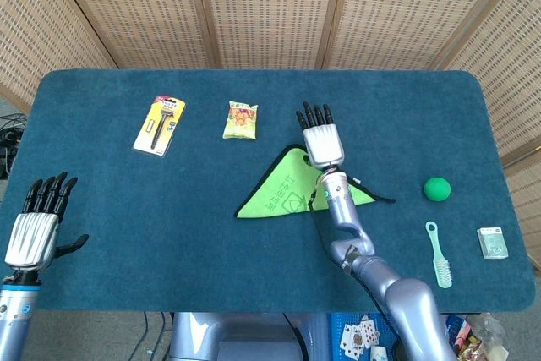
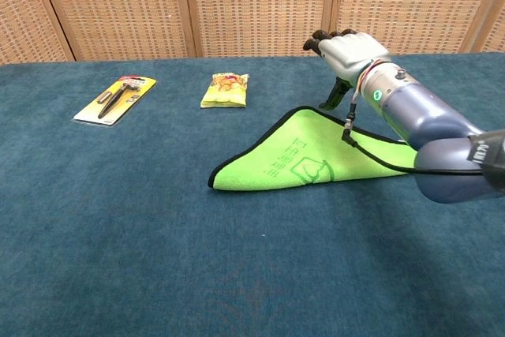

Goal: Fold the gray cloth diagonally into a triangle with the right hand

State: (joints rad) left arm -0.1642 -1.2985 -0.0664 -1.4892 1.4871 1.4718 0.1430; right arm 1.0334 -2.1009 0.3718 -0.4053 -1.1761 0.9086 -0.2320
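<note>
— Where's the cloth [image 1: 283,188]?
— Folded in a green triangle, right of the snack packet [image 1: 240,119]; the forearm hides its right part.
— The right hand [image 1: 322,139]?
— Spread, empty, above the apex. The left hand [image 1: 35,223] is spread too.

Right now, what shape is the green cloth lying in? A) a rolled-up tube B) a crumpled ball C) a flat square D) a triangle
D: the cloth lies flat on the table as a triangle, and the right hand above its top corner holds nothing.
</note>
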